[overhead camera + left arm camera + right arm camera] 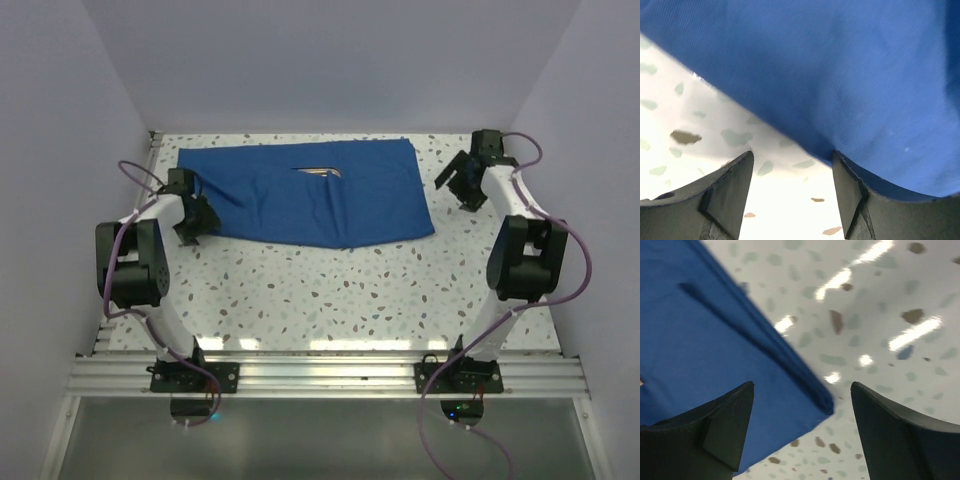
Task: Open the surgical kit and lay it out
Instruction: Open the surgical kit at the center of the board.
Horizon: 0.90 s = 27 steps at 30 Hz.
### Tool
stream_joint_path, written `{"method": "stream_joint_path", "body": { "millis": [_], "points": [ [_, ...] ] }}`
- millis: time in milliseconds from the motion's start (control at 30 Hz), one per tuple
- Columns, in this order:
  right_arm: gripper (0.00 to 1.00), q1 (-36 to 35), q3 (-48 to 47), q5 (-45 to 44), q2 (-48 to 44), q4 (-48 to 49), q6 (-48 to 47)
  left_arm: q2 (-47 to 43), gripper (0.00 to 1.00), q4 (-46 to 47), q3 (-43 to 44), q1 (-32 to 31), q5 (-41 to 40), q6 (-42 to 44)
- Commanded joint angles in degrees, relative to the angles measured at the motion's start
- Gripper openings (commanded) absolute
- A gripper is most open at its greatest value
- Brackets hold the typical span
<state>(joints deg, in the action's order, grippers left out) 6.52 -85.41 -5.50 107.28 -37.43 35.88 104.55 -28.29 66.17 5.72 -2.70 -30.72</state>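
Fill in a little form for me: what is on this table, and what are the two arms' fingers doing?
table: table with a white speckled top
cloth: blue cloth, spread over the far half of the table
tools: silver tools glint through a gap near the cloth's far edge; too small to tell which
left arm: left fingers open at the cloth's left edge, gripping nothing
right arm: right fingers open, just off the cloth's right side, gripping nothing
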Motion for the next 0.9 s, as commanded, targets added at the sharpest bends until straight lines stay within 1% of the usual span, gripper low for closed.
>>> {"method": "stream_joint_path", "body": {
  "millis": [0,167,200,267,300,367,400,433,500,667,767,867],
  "points": [
    [0.82,-3.0,-5.7,12.3,-1.6,9.6,0.8,-2.7,0.68,-5.5,-4.0,-0.2,-1.4,-0.3],
    [0.82,-4.9,-13.8,14.3,6.3,11.6,3.0,-5.9,0.66,-6.5,-5.7,-0.7,-1.1,-0.6],
    [0.82,-5.3,-17.2,14.5,10.0,11.7,3.6,-6.6,0.66,-6.9,-5.9,-0.8,-0.9,-0.7],
    [0.81,-5.6,-21.4,14.6,14.3,11.3,4.2,-7.3,0.65,-7.4,-6.1,-1.1,-0.6,-1.0],
    [0.8,-6.1,-26.0,14.9,18.5,10.4,4.8,-8.0,0.65,-7.7,-6.2,-1.1,-0.5,-1.1],
    [0.79,-6.1,-31.1,14.6,22.9,8.8,5.1,-8.7,0.64,-8.4,-6.3,-1.6,-0.4,-1.2],
    [0.78,-7.5,-35.7,14.4,24.6,7.1,5.1,-9.0,0.64,-8.6,-6.4,-1.7,-0.5,-1.2],
    [0.78,-7.7,-37.4,13.8,27.9,6.4,5.1,-9.3,0.63,-8.9,-6.5,-1.8,-0.6,-1.2],
    [0.78,-7.9,-41.2,13.0,30.3,5.1,4.8,-10.4,0.63,-9.4,-6.9,-1.8,-0.9,-1.4],
    [0.78,-8.1,-44.0,12.4,34.9,4.0,4.1,-13.8,0.63,-9.6,-9.0,-1.8,-1.5,-2.1],
    [0.77,-8.6,-44.1,12.4,35.6,3.5,3.0,-15.2,0.63,-9.3,-10.9,-1.8,-1.8,-2.5],
    [0.72,-9.7,-43.0,12.1,34.8,2.5,1.3,-15.7,0.63,-9.1,-12.0,-1.8,-2.1,-2.7]
  ]
}}
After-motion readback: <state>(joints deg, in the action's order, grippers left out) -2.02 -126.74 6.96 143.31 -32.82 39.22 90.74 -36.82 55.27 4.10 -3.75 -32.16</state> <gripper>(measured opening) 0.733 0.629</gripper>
